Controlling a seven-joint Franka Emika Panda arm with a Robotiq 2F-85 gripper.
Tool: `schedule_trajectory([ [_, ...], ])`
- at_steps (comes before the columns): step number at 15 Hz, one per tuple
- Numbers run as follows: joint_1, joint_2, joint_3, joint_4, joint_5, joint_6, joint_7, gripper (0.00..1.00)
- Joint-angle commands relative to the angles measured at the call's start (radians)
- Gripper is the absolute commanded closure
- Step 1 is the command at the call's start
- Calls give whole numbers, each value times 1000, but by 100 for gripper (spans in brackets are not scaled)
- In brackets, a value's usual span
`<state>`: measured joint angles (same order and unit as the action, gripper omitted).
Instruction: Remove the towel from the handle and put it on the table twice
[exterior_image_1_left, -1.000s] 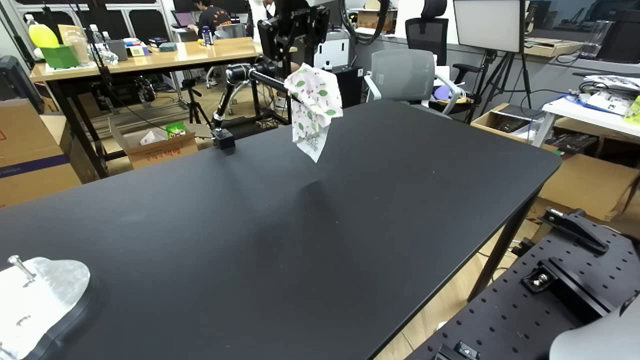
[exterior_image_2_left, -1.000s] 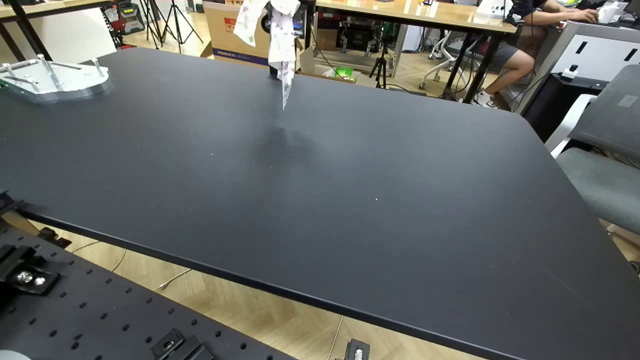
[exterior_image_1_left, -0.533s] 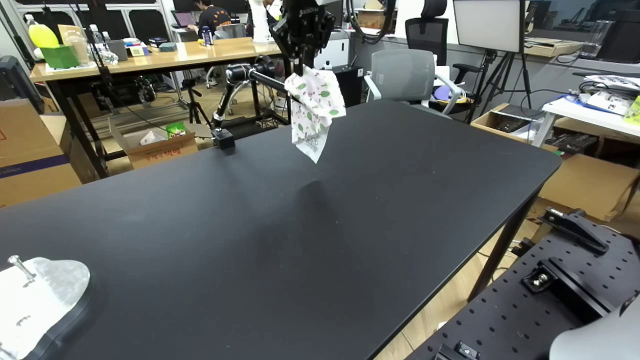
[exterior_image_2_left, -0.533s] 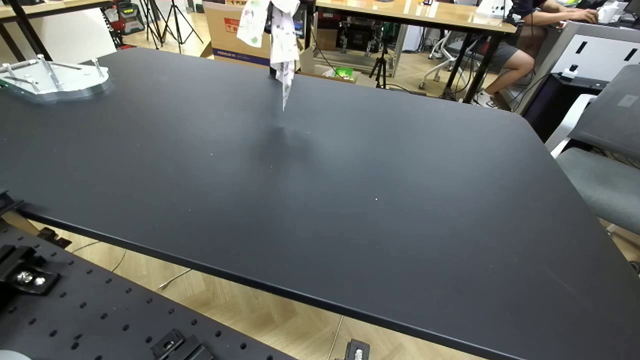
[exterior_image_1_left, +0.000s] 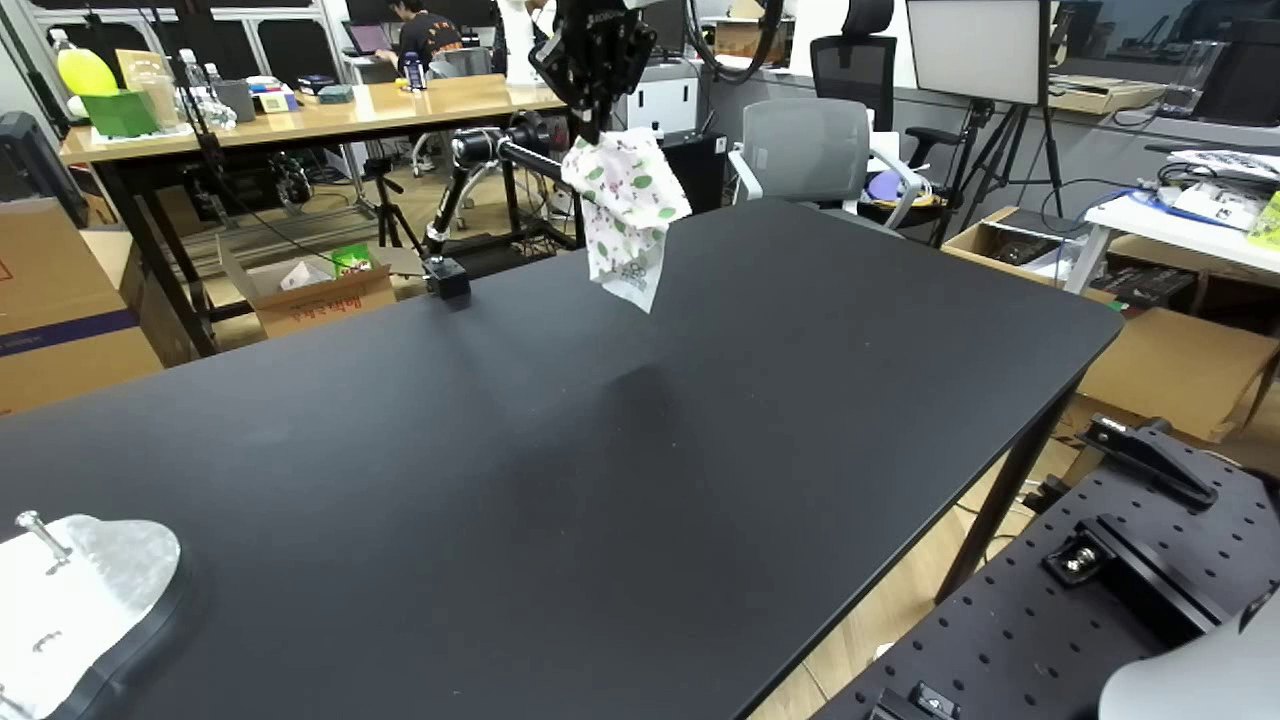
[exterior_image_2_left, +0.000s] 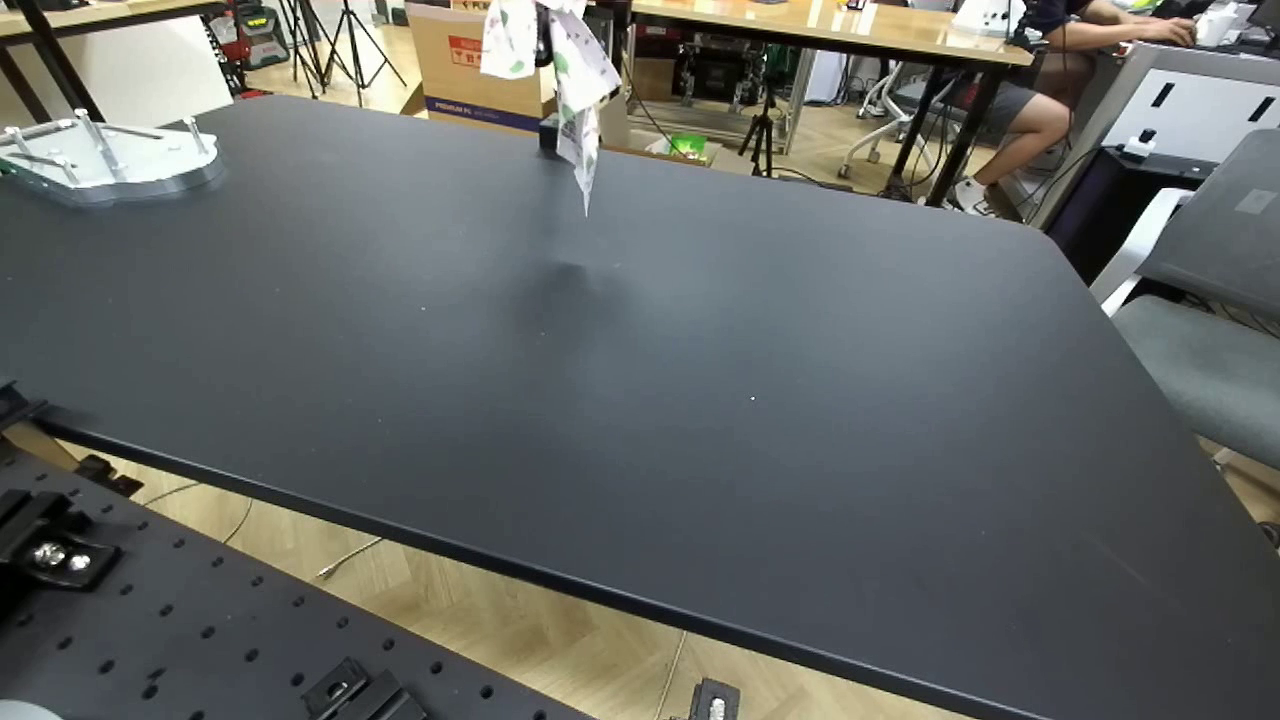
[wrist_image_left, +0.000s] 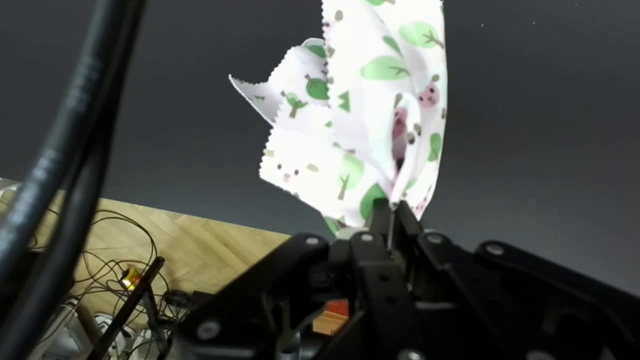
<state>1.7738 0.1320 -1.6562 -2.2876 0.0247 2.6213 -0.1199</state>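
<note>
In the wrist view my gripper (wrist_image_left: 393, 207) is shut on a pinched fold of the towel (wrist_image_left: 360, 125), a white cloth printed with green trees and pink faces. The same towel hangs above the black table (exterior_image_1_left: 500, 520) in both exterior views, its lower corner clear of the top. An exterior view has the gripper (exterior_image_1_left: 592, 135) at the towel's upper edge. The handle, a black jointed rod (exterior_image_1_left: 525, 160) clamped at the table's far edge, runs up to the towel (exterior_image_1_left: 628, 210); its end is hidden there, so whether the cloth still drapes over it I cannot tell.
A white lump-shaped plate with upright metal pegs (exterior_image_1_left: 90, 580) lies on the table. The handle's clamp base (exterior_image_1_left: 447, 278) stands at the far edge. A perforated black mounting plate (exterior_image_1_left: 1040, 600) and a grey chair (exterior_image_1_left: 805, 150) flank the table.
The gripper's jaws shut on the cloth. In the last half second the towel has risen slightly, and its lower corner has swung to the right.
</note>
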Motion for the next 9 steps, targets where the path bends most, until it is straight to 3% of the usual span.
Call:
schedule_trajectory([
  [1, 73, 31, -58, -16, 17, 53, -14, 98],
  [4, 150, 92, -122, -44, 28, 131, -11, 98],
  [9, 344, 189, -273, -134, 84, 245, -34, 98],
])
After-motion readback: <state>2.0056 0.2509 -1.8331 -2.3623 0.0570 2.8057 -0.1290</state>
